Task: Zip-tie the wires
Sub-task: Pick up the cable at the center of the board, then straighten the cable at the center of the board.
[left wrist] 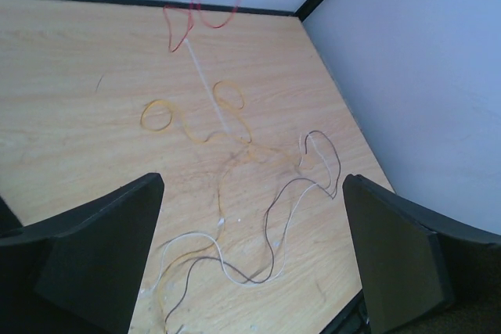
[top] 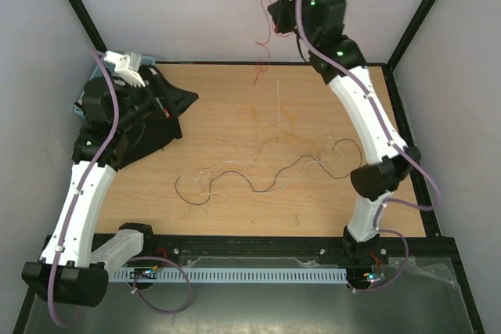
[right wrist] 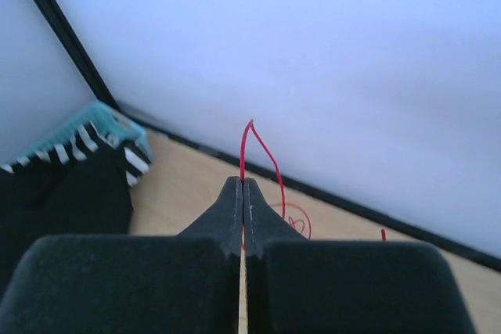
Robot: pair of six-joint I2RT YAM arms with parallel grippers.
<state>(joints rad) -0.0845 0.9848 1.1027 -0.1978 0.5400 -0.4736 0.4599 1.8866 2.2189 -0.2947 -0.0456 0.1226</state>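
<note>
My right gripper (top: 275,15) is raised high at the back wall and shut on the red wire (top: 262,44), which hangs in curls down to the table's far edge. In the right wrist view the red wire (right wrist: 262,154) comes out of the closed gripper tips (right wrist: 243,185). The dark brown wire (top: 258,185), white wire (top: 227,166) and orange-yellow wire (top: 250,111) lie loose on the wooden table (top: 219,217). My left gripper (top: 174,105) is open and empty at the left, pointing at them (left wrist: 254,248); the brown wire (left wrist: 270,224) and white wire (left wrist: 215,260) lie far below its fingers.
A thin straight white strip (top: 277,99) lies on the table below the red wire, also in the left wrist view (left wrist: 205,84). A teal basket (right wrist: 102,127) with striped cloth sits at the back left. Black frame posts (top: 423,13) and walls close in the table.
</note>
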